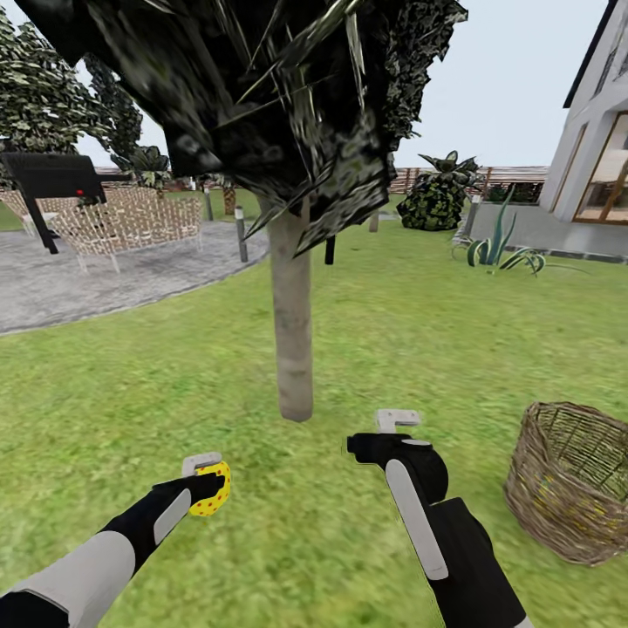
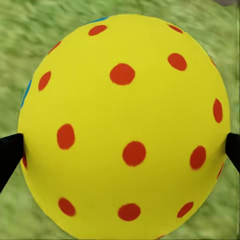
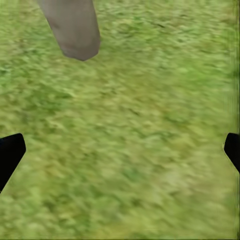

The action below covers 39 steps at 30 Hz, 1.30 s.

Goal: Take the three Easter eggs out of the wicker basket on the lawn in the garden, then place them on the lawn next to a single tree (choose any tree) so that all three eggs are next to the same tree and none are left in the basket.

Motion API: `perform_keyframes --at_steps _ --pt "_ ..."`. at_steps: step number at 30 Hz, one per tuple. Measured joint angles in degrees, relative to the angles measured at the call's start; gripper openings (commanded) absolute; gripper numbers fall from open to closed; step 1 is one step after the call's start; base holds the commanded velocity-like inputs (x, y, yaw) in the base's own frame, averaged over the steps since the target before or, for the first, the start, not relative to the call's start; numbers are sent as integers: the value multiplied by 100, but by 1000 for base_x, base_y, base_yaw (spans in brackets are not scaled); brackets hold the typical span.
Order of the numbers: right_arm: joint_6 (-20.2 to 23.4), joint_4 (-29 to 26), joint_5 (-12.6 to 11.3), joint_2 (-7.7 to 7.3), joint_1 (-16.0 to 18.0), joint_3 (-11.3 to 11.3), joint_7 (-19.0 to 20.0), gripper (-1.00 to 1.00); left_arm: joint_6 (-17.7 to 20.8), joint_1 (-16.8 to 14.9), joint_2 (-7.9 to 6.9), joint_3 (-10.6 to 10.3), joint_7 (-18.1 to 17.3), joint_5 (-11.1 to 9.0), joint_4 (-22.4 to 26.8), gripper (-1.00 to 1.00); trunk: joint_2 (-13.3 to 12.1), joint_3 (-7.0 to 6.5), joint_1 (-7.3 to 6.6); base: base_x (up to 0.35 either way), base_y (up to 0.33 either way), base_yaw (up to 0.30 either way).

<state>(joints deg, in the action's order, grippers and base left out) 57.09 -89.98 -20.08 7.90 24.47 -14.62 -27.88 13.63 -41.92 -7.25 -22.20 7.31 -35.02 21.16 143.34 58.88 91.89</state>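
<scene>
The setting is a garden: a broad mottled lawn (image 1: 375, 331), a grey paved patio (image 1: 78, 279) beyond the tree, and a house (image 1: 593, 166) in the background. The tree (image 1: 292, 331), a pale upright trunk under dark foliage, serves as the landmark.

The left gripper (image 1: 208, 481) hangs above the grass near the foot of the tree, on the robot's side of it. Its jaws are clenched on an Easter egg (image 2: 122, 125), yellow with red dots and a trace of blue at the edge; the dark fingertips (image 2: 10, 155) press on opposite flanks of the egg.

The right gripper (image 1: 397, 427) is also close to the trunk base, jaws released and empty over bare grass.

The wicker basket (image 1: 571, 480) stands well apart from the tree; yellow shows faintly through its weave, count not determinable.

Judgement: the placing step is in hand for this egg. The next move calls for lowering it to the grass near the trunk and then releasing.
</scene>
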Motion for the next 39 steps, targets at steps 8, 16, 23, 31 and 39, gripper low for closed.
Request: perform_keyframes --at_steps 8,16,23,31,39 --pt "-3 3 -1 0 0 -1 0 100 2 0 -6 1 -3 0 -8 -100 0 -5 0 295 120 -90" --pt "-1 2 2 0 1 -1 0 100 1 1 -6 8 1 0 -8 -100 0 -5 3 121 20 -1" --pt "-1 -1 8 0 1 0 -6 100 -61 1 -4 9 -11 -9 -18 -100 6 105 16 3 0 0" --pt "-8 -76 8 0 1 1 -9 100 -614 2 -6 -7 -26 16 -60 -100 17 283 37 0 0 0" --pt "-17 -86 17 -13 1 22 -9 100 -760 1 9 -1 -26 23 -26 -100 28 460 58 0 0 0"
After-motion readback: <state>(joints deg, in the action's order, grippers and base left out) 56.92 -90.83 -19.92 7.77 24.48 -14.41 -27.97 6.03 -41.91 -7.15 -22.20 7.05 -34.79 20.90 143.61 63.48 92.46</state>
